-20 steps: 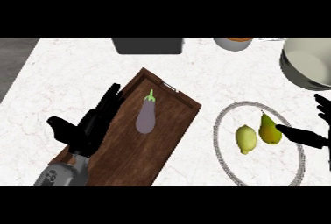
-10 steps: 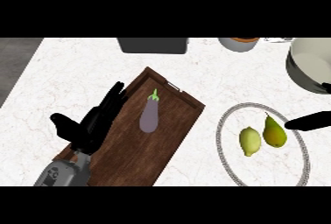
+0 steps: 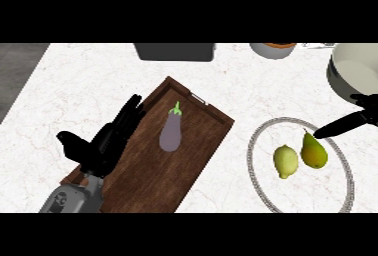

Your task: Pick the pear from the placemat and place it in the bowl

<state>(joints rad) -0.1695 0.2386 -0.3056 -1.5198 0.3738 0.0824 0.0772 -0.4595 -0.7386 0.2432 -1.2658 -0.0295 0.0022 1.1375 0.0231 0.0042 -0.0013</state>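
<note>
White marble bench (image 3: 88, 75), head view: the pear (image 3: 314, 151) lies on the round placemat (image 3: 253, 160) at the right, just beside a lemon (image 3: 286, 160). Its narrow neck points up the frame, leaning slightly left.

My right robot hand (image 3: 347, 122) shows at the right edge. The one finger in plain sight is stretched straight, its tip next to the pear's stem end, and it holds nothing. My left robot hand (image 3: 103, 145) rests open, fingers straight, on the left edge of a wooden tray (image 3: 148, 175) carrying an aubergine (image 3: 172, 132), well apart from the job.

I judge the pear light and stiff, with a smooth skin that could slide. Lying on its side it may roll if nudged. The taper means a pinch at the neck would likely squeeze it out, so I would take it round the broad lower half, thumb on one flank and fingers on the other. The lemon crowds its left side, so the free approach is from above and the right
</note>
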